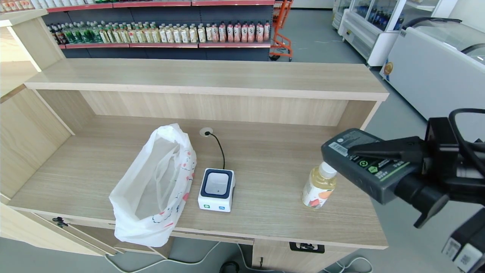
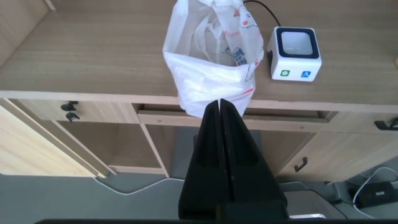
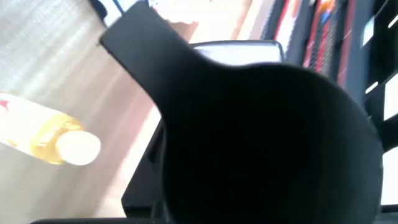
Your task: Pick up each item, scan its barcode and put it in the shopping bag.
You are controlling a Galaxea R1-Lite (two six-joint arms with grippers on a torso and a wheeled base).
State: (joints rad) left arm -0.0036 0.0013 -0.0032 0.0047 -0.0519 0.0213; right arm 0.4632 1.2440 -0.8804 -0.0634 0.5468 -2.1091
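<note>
The dark box (image 1: 373,178) looks stiff and light, so the right gripper (image 1: 394,167), its fingers clamped across the box's right end, should hold it securely; the left gripper (image 2: 219,111) has its fingers together.

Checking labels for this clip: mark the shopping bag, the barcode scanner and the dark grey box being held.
shopping bag (image 1: 140,227), head view, lower white wall.
barcode scanner (image 1: 217,184), head view, its glass window.
dark grey box (image 1: 363,179), head view, its lower side face.

Bottle cap (image 1: 326,169) partly behind the dark box (image 1: 369,172)
</note>
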